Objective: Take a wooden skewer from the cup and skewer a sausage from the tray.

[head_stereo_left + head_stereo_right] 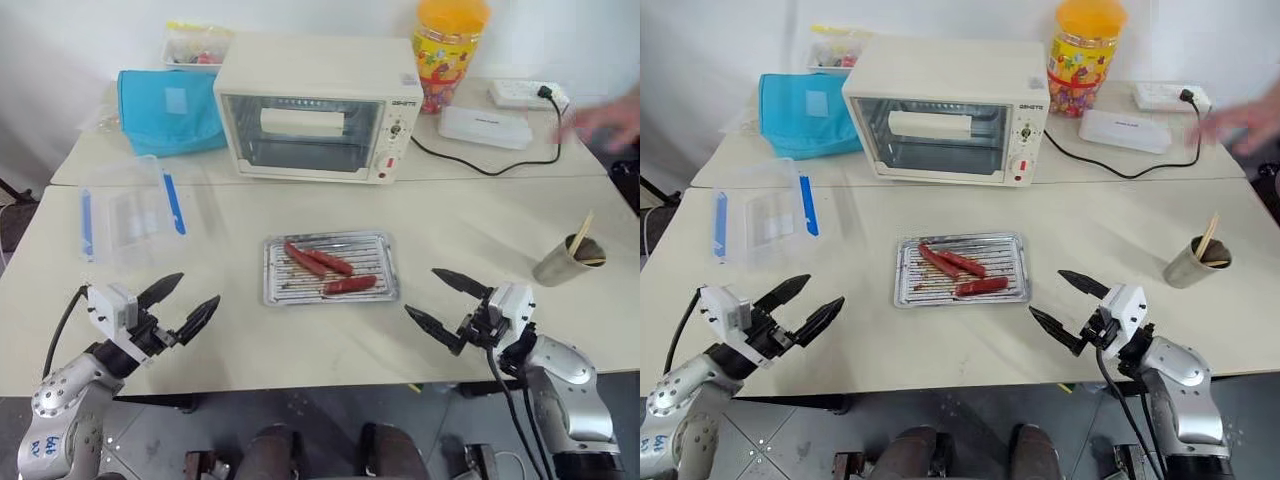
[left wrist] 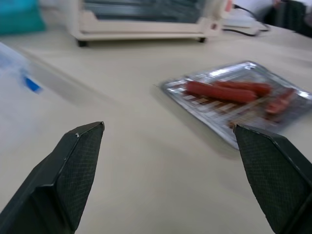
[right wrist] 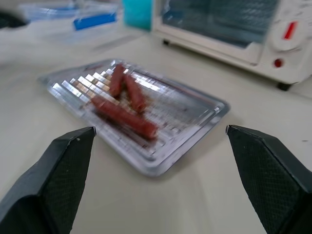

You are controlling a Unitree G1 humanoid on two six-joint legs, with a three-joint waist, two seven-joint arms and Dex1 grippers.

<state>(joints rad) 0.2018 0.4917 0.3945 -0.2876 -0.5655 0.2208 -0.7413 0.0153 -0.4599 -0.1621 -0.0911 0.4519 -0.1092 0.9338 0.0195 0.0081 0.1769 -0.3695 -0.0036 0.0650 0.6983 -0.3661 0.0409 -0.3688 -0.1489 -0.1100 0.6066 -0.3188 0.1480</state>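
At the lower left of the head view I have my left gripper (image 1: 180, 306) with its jaws spread wide and nothing between them, pointing toward the middle of the table. Above it, at mid left, sits a clear plastic box (image 1: 130, 215) with blue edges; I leave that alone. In the centre lies the tray (image 1: 375, 290), with three sausages (image 1: 318, 260) on its ridged bottom, their long axes running roughly left to right with a slight slant. Behind it, upper centre, stands a toaster oven (image 1: 315, 110). At the lower right my right gripper (image 1: 447, 298) is also wide open and empty, aimed leftward at the tray. Farther right, at mid right near the frame edge, stands the cup (image 1: 568, 262), with wooden skewers (image 1: 583, 232) leaning up out of it. A person's hand (image 1: 610, 118) blurs in at the upper right.

The cup lies to the right of and above my right gripper, well apart from the left one, so I judge the right arm the nearer for the skewer; it would have to swing away from the tray first.
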